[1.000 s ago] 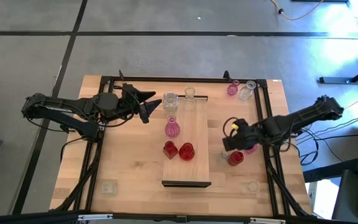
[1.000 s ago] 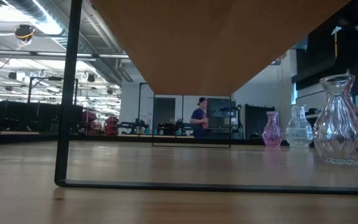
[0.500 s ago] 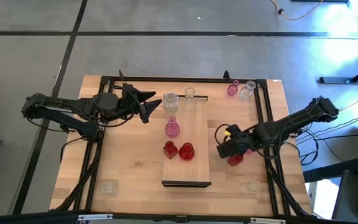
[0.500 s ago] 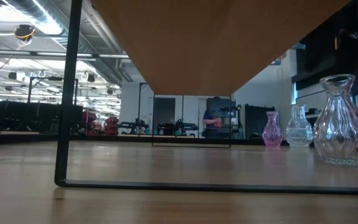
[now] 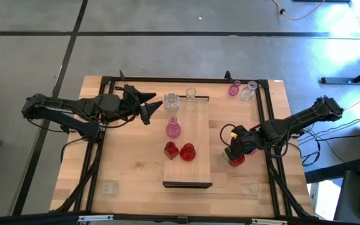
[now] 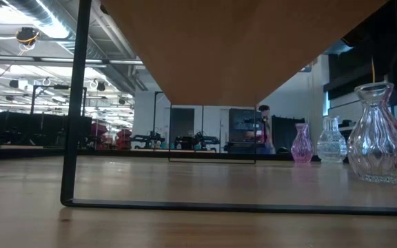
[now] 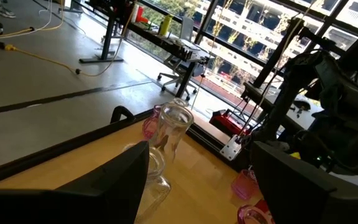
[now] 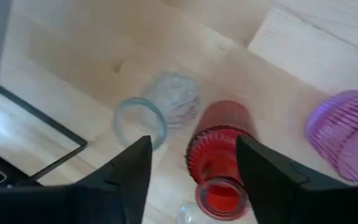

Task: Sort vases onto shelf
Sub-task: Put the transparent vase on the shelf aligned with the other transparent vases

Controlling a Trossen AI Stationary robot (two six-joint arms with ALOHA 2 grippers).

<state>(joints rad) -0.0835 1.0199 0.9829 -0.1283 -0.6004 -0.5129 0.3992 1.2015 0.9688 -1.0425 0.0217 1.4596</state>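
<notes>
Right of the shelf (image 5: 187, 141), on the bare counter (image 5: 130, 162), the right gripper (image 8: 191, 163) hangs over a red vase (image 8: 218, 158), its jaws spread to either side of the neck without touching it. Crowding that spot are a small clear vase (image 8: 159, 107) just beside the red one and a purple vase (image 8: 348, 140) on its other side.

On the shelf itself stand three coloured pieces: a pink narrow-necked vase (image 5: 173, 129) near the middle and, just below it, two red vases (image 5: 179, 150) side by side. At the shelf's far end sit two clear glass vases (image 5: 171, 100), apparently at or on its edge. Far to the right of the shelf, by the counter's back corner, a pink vase (image 5: 234, 89) and a clear vase (image 5: 248, 92) stand together. Two squat clear pieces sit near the front corners, one left (image 5: 109, 187) and one right (image 5: 253, 187) of the shelf.

Left of the shelf's far end the left gripper (image 5: 150, 105) hovers, jaws spread, holding nothing.
</notes>
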